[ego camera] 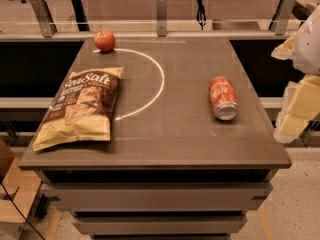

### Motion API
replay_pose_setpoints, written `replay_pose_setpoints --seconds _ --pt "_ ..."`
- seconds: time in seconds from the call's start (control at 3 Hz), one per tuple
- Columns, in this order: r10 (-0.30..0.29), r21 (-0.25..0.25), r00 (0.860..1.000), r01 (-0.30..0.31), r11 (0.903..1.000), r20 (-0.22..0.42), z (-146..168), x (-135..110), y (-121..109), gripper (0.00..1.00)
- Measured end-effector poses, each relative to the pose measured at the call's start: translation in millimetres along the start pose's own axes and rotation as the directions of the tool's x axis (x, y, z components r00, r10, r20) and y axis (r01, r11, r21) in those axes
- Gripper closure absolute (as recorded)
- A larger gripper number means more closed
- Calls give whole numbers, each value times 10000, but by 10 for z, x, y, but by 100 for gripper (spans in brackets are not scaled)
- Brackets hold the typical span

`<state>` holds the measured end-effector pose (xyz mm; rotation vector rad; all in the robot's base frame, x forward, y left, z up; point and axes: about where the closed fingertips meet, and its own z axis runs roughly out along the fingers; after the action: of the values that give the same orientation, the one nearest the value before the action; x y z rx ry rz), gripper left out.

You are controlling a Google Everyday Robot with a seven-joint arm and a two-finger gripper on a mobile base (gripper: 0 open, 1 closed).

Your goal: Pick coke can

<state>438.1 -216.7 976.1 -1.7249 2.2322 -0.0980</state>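
The coke can (223, 98) is red-orange with white script and lies on its side on the right part of the dark table (170, 139), its silver end facing the front edge. My gripper (296, 106) shows as pale yellow and white parts at the right edge of the camera view, off the table's right side and apart from the can. It holds nothing that I can see.
A brown and yellow chip bag (81, 108) lies flat on the left of the table. A red apple (104, 40) sits at the back left, beside a white arc painted on the tabletop. A railing with metal posts (161, 14) runs behind the table.
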Motion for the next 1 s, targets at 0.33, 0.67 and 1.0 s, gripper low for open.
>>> replay_pose_setpoints --seconds 0.33,0.67,1.0 --pt "0 2 10000 0 10000 1 0 0 0 0" --pt "-61 115 9994 57 9999 342 2 -23 -31 0" --pt "14 320 9890 -62 9995 1478 106 -72 -94 0"
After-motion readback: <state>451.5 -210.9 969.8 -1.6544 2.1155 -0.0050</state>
